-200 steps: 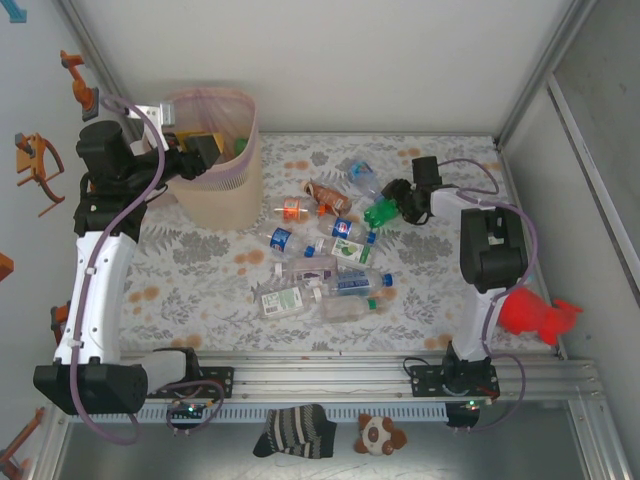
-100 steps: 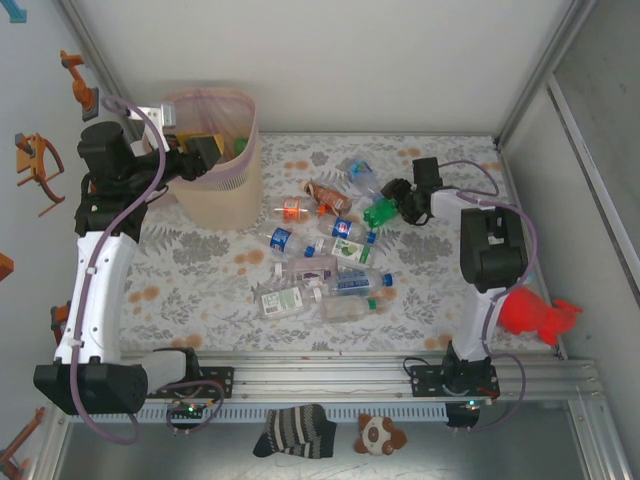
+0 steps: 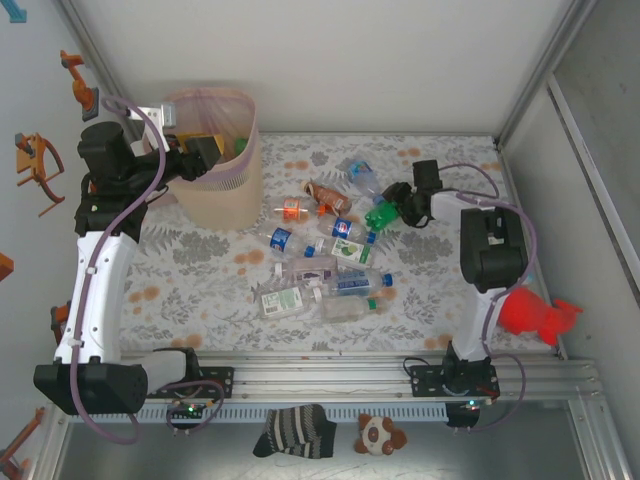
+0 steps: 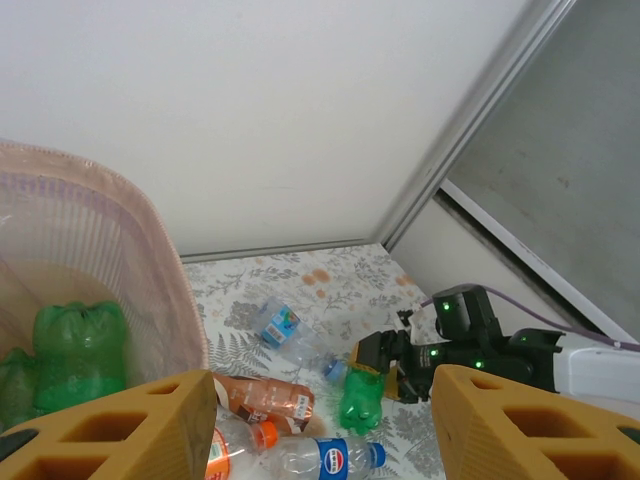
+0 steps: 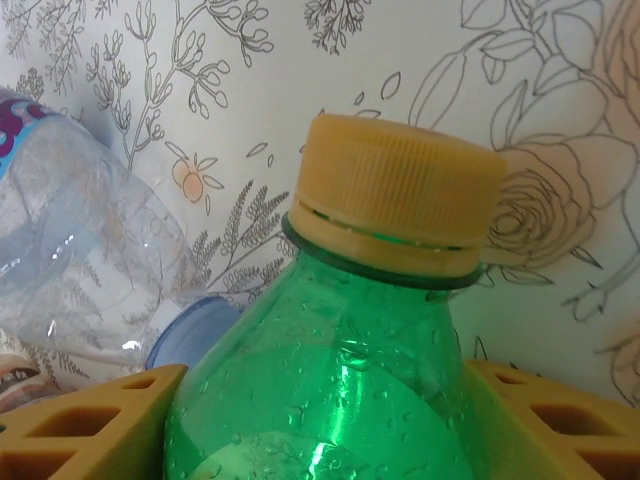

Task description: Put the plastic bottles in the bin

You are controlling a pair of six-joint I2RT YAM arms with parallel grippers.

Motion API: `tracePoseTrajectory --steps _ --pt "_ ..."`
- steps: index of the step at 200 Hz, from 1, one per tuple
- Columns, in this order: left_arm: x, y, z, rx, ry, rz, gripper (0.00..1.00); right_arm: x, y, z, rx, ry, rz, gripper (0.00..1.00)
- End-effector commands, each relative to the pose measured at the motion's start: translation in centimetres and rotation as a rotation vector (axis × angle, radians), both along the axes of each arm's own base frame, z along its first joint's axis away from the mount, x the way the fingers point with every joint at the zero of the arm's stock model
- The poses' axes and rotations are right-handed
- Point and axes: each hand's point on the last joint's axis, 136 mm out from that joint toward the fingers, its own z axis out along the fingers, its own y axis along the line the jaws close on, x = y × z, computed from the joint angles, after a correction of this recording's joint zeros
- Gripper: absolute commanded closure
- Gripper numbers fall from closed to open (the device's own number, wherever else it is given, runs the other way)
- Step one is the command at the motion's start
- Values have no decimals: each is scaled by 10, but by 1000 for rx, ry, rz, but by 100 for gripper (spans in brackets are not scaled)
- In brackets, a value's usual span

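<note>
The right gripper [image 3: 397,206], right of centre in the top view, is clamped on both flanks of the green bottle [image 5: 335,400] on the worktop [image 3: 200,270]. Lift it straight up first, so it doesn't drag its neighbours. Then carry it to the bin [image 3: 215,200] at upper left, keeping clear of the left gripper [image 3: 205,150], whose fingers hang apart at the rim.

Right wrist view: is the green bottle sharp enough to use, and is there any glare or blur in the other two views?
Right wrist: green bottle and its cap are sharp, with small bright glints low on the plastic. Left wrist: evenly lit, the near fingers slightly soft. Top external: diffuse light, faint shadow beside the bin, no glare.
</note>
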Motion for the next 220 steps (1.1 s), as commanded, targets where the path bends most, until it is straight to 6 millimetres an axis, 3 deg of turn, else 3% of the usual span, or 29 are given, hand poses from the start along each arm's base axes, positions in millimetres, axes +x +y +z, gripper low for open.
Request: tracePoseTrajectory --steps 1,44,73,105,148,194,220 --pt "-7 -7 7 -6 -35 -43 41 -1 -8 37 -19 -79 -9 36" --pt "-12 -25 12 -6 -71 -122 39 -16 -11 94 -42 -190 12 38" --pt "-15 -43 13 0 -87 -181 38 -26 -6 152 -65 -356 89 38" --pt "-17 -63 16 -1 -99 -239 37 -48 24 235 -72 -636 293 40" --pt "-24 -93 21 -19 -129 -343 34 -96 75 324 -13 -949 574 41" --pt "-53 -143 20 -43 -169 -552 24 -145 115 387 15 -1216 760 42" --pt "-71 -162 18 -52 -181 -661 18 -170 130 410 38 -1345 843 52"
